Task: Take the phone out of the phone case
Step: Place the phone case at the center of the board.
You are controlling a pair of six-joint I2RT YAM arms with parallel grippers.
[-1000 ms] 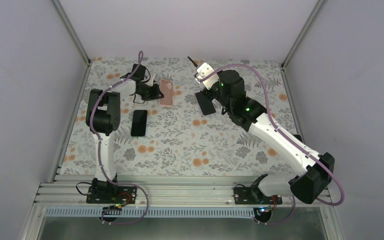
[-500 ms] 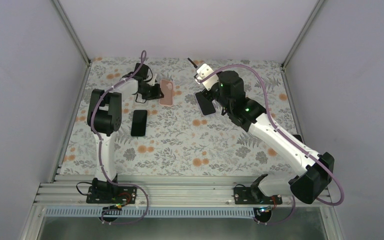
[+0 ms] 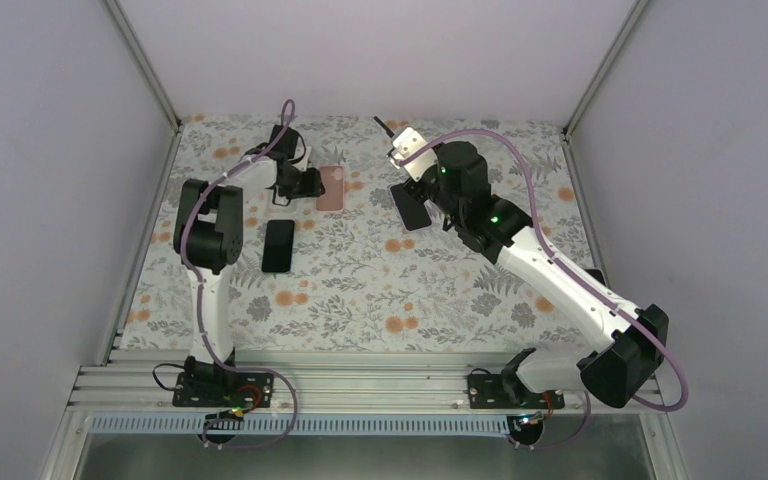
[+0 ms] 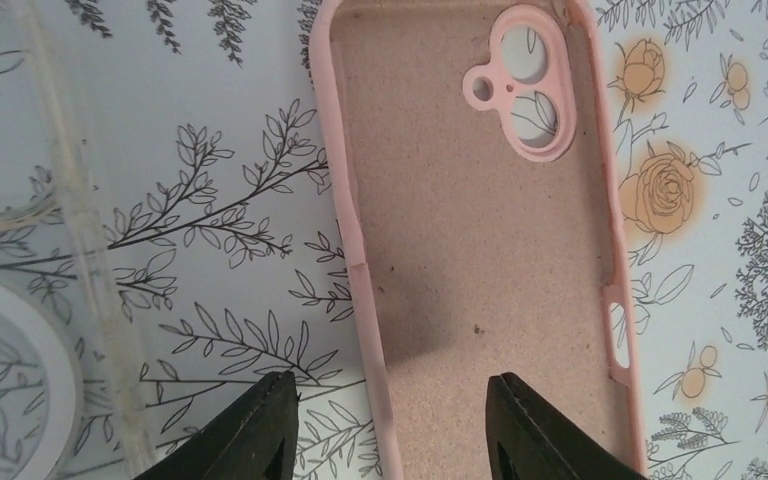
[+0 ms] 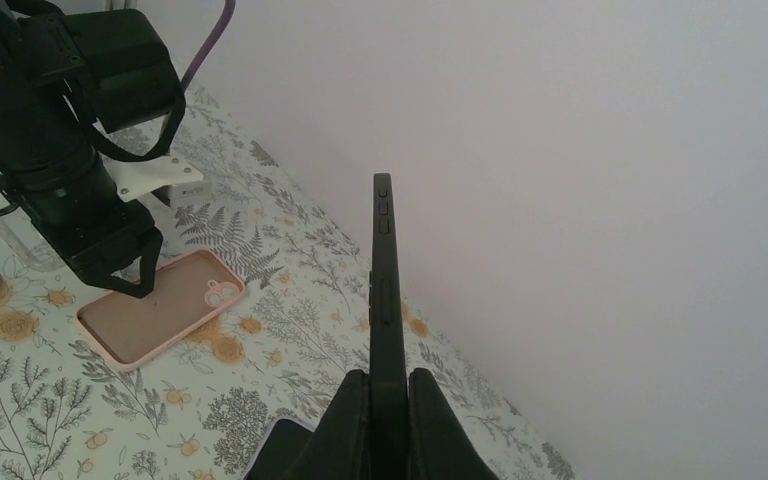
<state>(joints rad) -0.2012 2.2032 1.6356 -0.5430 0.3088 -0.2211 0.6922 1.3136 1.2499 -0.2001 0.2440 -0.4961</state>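
Observation:
An empty pink phone case (image 4: pixel 480 230) lies open side up on the flowered cloth, also seen in the top view (image 3: pixel 331 187). My left gripper (image 4: pixel 390 380) is open just above it. One finger is outside the case's long rim and the other is over its inside, and neither grips it. My right gripper (image 5: pixel 388 385) is shut on a black phone (image 5: pixel 387 280), held edge-on and raised off the table near the back wall. In the top view that phone (image 3: pixel 381 122) shows as a thin dark sliver beyond the right gripper (image 3: pixel 394 136).
A second black phone (image 3: pixel 278 245) lies flat left of centre. A dark slab with a pale rim (image 3: pixel 411 207) lies under the right arm. A clear case with a white ring (image 4: pixel 60 260) sits left of the pink one. Walls close in at the back and both sides.
My left gripper has opened and let go of the pink case's rim, and the case now rests flat. The right arm and its phone have not moved.

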